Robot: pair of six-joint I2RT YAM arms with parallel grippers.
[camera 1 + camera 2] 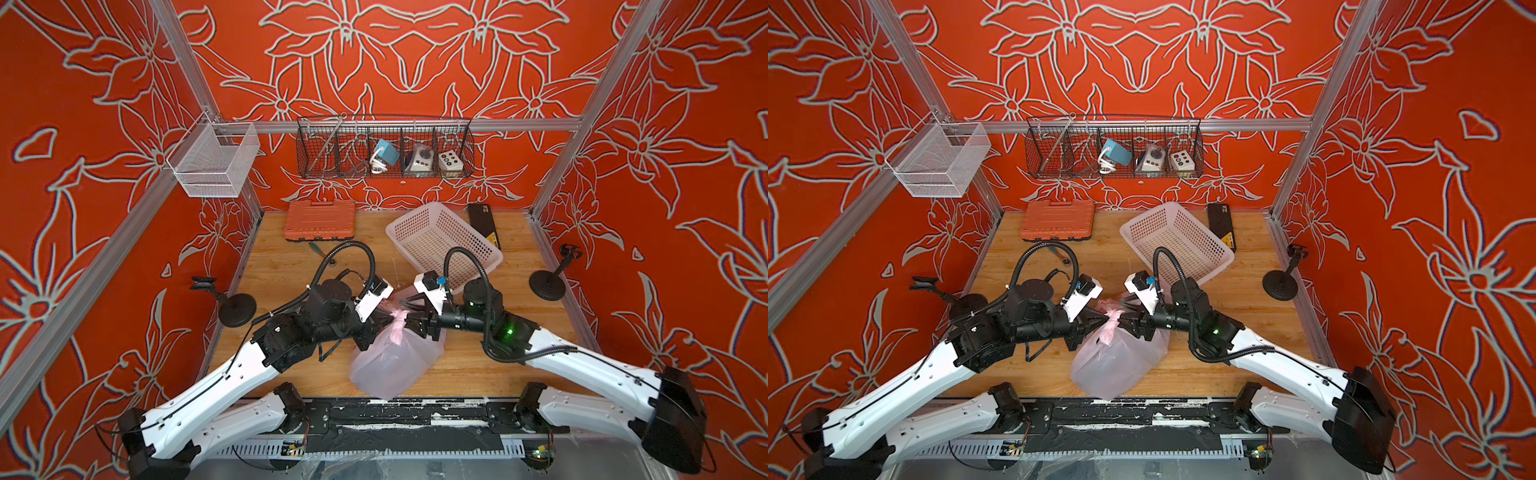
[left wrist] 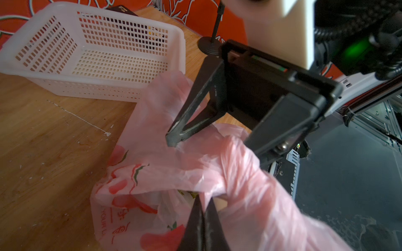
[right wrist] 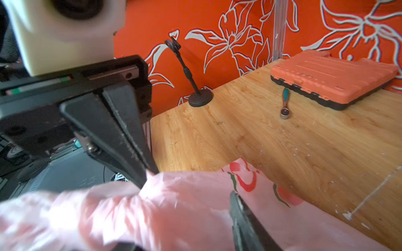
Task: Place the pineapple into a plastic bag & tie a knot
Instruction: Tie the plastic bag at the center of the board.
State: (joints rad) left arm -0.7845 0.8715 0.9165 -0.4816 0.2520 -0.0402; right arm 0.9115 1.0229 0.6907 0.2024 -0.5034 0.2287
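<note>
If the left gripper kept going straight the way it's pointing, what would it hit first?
The left gripper is pinching the plastic bag, so its bunched film comes first; just beyond, the right gripper faces it, jaws open. How far beyond is hard to judge.

one plastic bag, one white perforated basket, one orange tool case, one ratchet, one flat black box, one table; two black stands: left stand, right stand; two wall baskets: black wire rack, white mesh basket; two robot arms: left arm, right arm
</note>
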